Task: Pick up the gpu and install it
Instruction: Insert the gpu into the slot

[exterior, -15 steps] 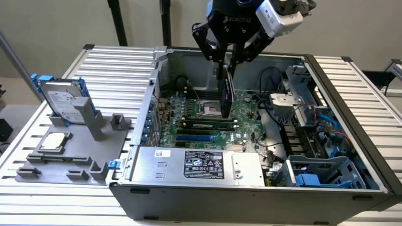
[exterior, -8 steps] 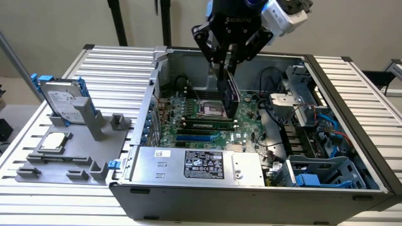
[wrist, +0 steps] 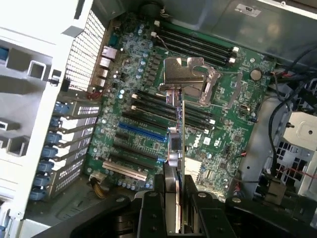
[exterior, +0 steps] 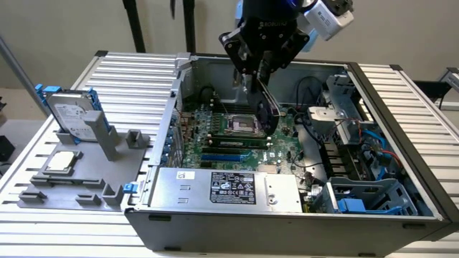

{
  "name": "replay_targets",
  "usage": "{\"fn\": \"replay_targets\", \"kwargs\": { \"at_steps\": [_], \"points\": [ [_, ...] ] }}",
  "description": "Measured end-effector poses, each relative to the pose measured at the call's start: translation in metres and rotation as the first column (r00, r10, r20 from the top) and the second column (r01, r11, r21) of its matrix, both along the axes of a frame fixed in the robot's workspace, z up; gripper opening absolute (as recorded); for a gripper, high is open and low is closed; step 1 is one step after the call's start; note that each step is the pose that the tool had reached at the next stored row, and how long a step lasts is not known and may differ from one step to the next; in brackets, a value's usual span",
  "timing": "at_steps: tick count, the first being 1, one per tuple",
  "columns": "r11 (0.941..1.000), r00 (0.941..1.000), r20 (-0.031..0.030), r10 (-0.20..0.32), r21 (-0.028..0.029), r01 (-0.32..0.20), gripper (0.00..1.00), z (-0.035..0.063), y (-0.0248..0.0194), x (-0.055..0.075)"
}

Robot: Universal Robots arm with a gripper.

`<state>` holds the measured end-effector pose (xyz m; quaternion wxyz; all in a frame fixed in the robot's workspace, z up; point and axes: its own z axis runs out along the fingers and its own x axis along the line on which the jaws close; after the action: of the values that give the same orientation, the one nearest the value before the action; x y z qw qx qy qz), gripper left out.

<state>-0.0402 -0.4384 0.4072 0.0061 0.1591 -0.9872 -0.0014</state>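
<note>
My gripper [exterior: 257, 72] hangs over the open computer case [exterior: 373, 91], shut on the gpu [exterior: 267, 110]. The gpu is a thin card held on edge, with its black cooler on one face, hovering above the green motherboard [exterior: 237, 142] near the CPU socket [exterior: 239, 124]. In the wrist view the gpu [wrist: 180, 139] appears edge-on between the black fingers [wrist: 148, 208] of my gripper [wrist: 177, 203], with its round cooler [wrist: 172, 148] to one side. It floats over the board [wrist: 124, 104], apart from the blue slot [wrist: 141, 133].
A grey fixture [exterior: 79, 188] at the exterior view's left holds a silver hard drive with blue rails [exterior: 72, 115] and a square CPU chip [exterior: 61, 161]. Inside the case sit the power supply [exterior: 229, 188], a drive cage [exterior: 366, 196] and loose cables [exterior: 344, 129].
</note>
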Motion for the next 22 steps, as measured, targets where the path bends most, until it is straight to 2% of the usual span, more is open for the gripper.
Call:
{"fn": "replay_targets", "kwargs": {
  "at_steps": [3, 6, 11, 14, 17, 22],
  "points": [
    [0.9985, 0.9985, 0.0001, 0.054, 0.0021, -0.054, 0.27, -0.0009, 0.0, 0.0001],
    [0.9941, 0.9941, 0.0003, 0.109, 0.003, -0.109, 0.27, -0.0017, 0.0, 0.0001],
    [0.98, 0.98, 0.0014, 0.199, 0.003, -0.199, 0.27, -0.0029, 0.0, 0.0001],
    [0.9677, 0.9677, 0.0018, 0.252, 0.0028, -0.252, 0.27, -0.0038, 0.0, 0.0001],
    [0.9527, 0.9528, 0.0023, 0.304, 0.0027, -0.304, 0.27, -0.0048, 0.0, 0.0001],
    [0.921, 0.921, 0.0028, 0.39, 0.0024, -0.39, 0.27, -0.0068, 0.0, 0.0001]
  ]
}}
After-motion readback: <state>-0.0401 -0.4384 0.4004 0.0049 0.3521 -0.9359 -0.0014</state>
